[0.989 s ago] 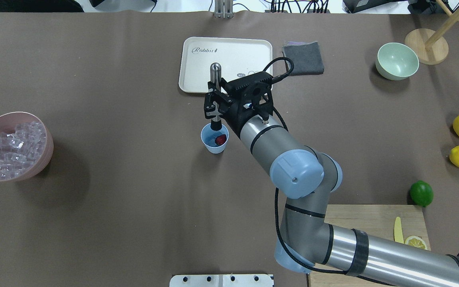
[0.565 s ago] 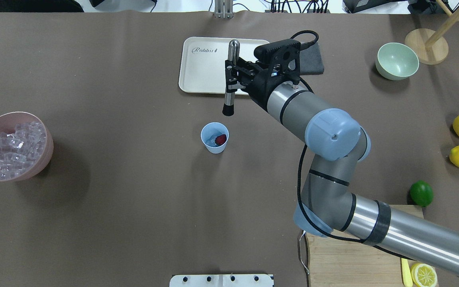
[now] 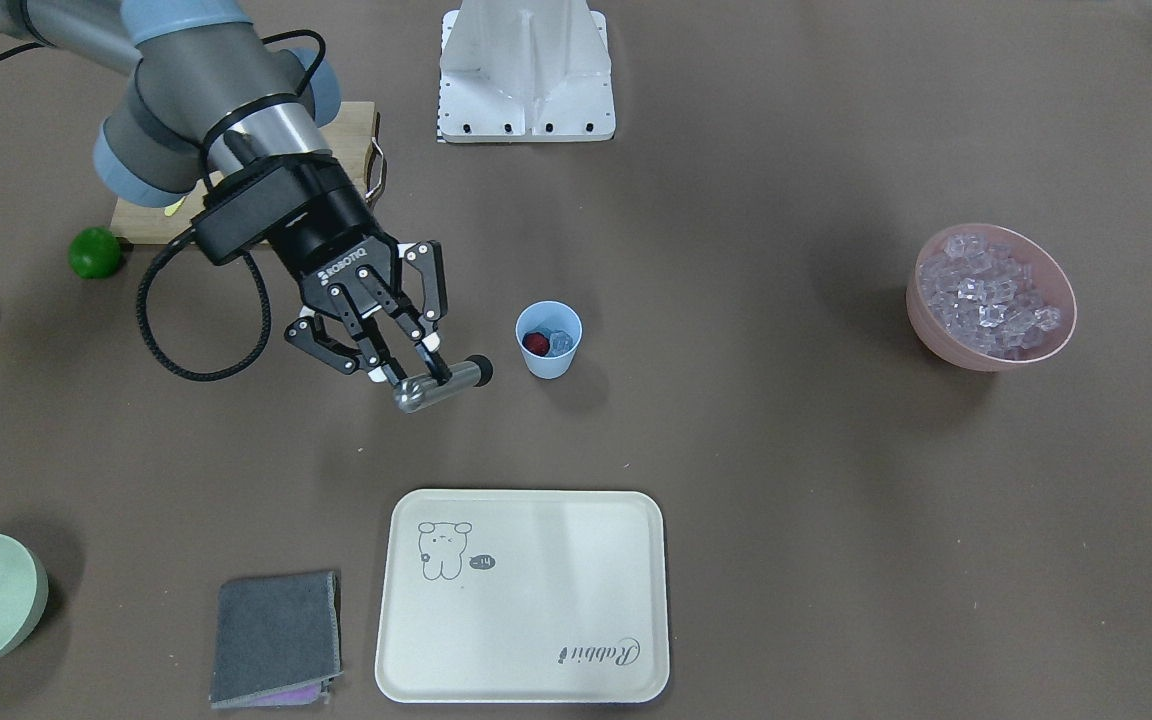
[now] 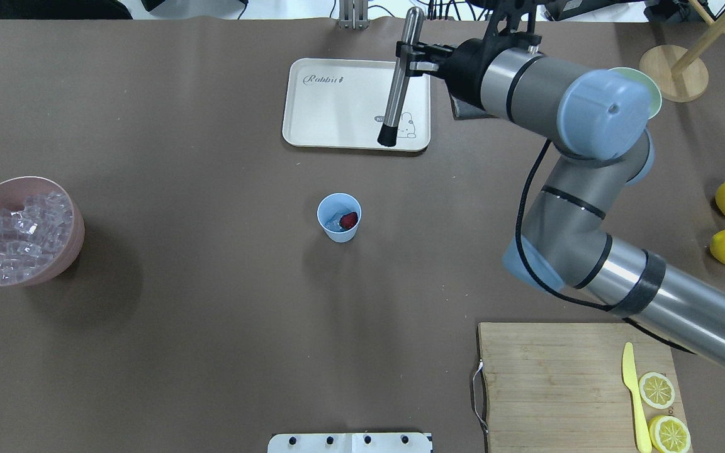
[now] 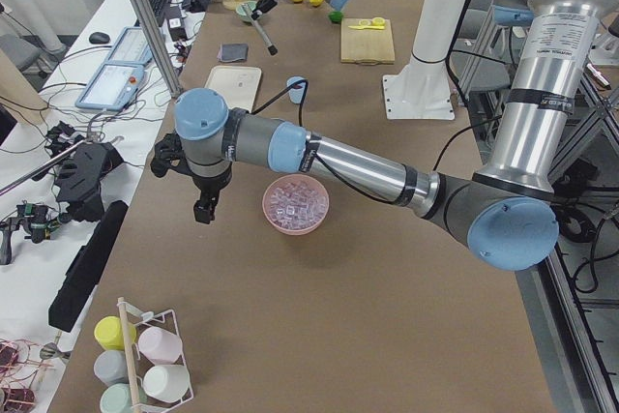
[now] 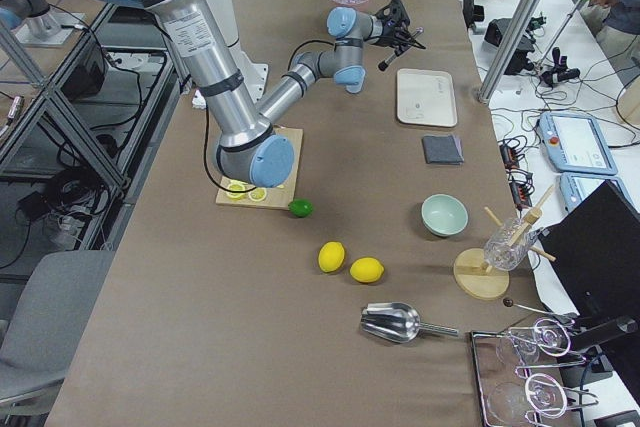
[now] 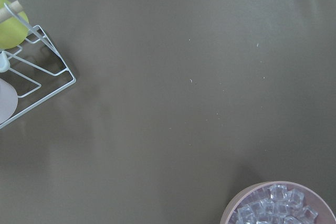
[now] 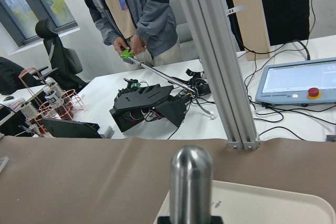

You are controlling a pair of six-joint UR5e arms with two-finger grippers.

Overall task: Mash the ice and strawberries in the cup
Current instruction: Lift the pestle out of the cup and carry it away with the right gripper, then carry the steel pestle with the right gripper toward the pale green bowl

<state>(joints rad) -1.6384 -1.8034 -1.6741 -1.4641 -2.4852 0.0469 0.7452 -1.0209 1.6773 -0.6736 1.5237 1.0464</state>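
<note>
Mid-table, the tapered light-blue plastic cup stands upright w/ a red strawberry and glassy faceted ice inside. Farther off, over the cream tray, the right gripper clamps a tilted steel muddler, black tip down. The left gripper is near the pink bowl; it's empty; can't tell if it's open or closed.

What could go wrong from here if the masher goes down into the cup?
1. Nothing holds the cup; an off-centre push could tip it and spill the strawberry and ice.
2. The right gripper grips the masher by its upper part and it hangs tilted, so its tip may catch the cup's rim.
</note>
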